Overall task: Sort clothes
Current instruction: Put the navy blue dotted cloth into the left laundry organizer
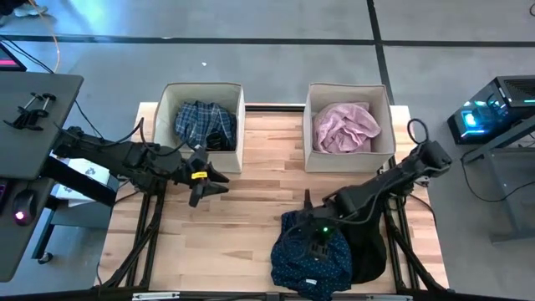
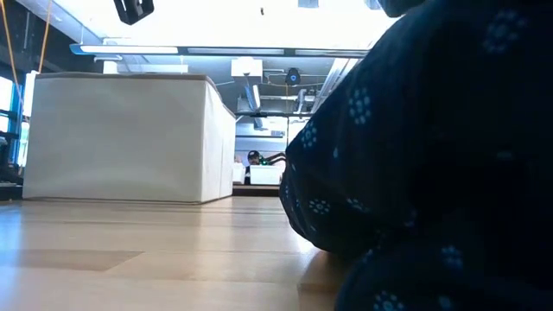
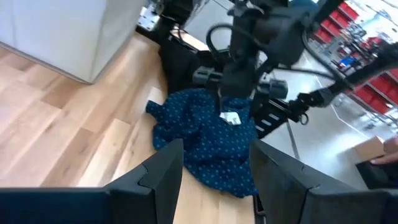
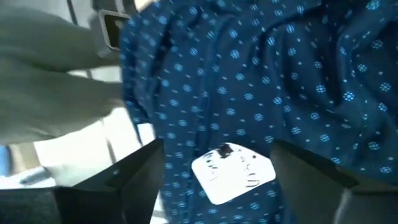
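The right gripper (image 1: 315,237) hangs directly over the navy dotted shirt (image 1: 311,259), fingers spread wide and empty either side of its white label (image 4: 233,172), far nearer than the half-open, empty left gripper (image 1: 203,186).

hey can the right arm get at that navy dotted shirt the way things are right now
Probably yes. The right gripper hangs directly over the navy dotted shirt, fingers open either side of its white label, with nothing between them.
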Controlling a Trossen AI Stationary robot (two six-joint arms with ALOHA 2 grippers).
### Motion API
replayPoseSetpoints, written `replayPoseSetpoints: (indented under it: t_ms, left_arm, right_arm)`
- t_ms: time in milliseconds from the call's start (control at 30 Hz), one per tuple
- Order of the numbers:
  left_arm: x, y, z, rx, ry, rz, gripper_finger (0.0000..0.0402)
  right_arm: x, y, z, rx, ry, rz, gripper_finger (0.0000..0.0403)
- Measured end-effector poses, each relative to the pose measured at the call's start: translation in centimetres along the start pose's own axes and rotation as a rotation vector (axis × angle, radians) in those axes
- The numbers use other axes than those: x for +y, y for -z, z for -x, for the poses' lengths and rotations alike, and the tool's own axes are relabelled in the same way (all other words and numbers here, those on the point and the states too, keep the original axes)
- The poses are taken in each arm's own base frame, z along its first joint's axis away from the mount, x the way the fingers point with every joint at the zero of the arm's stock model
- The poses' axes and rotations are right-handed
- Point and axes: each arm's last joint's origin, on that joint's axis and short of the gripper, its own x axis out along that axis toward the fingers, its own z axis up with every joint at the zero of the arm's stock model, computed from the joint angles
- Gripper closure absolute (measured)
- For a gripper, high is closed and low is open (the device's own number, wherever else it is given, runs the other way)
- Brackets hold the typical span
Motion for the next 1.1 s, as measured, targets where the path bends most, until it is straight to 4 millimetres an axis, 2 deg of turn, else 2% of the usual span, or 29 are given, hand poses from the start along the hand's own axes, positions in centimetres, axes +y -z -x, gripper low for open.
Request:
replayPoseSetpoints:
  t_ms: [233, 500, 733, 900, 1100]
  left_arm:
    - [0.1, 0.1, -0.5, -0.003, -0.042, -0.002, 0.0230]
    - [0.3, 0.7, -2.0, 0.043, -0.075, 0.019, 0.0230]
    - [0.4, 1.0, -2.9, 0.073, -0.086, 0.036, 0.0230]
    - [0.4, 1.0, -2.9, 0.073, -0.084, 0.036, 0.0230]
    - [0.4, 1.0, -2.9, 0.069, -0.080, 0.037, 0.0230]
  right_arm:
    - [-0.6, -0.1, -2.0, -0.021, 0.112, 0.066, 0.0112]
    - [-0.4, 1.3, -5.2, -0.066, 0.337, 0.283, 0.0112]
    - [-1.6, 1.1, -8.5, -0.022, 0.404, 0.234, 0.0115]
    - [-2.4, 1.0, -10.2, -0.006, 0.434, 0.226, 0.0161]
    - [-2.8, 0.5, -10.7, -0.028, 0.435, 0.212, 0.0268]
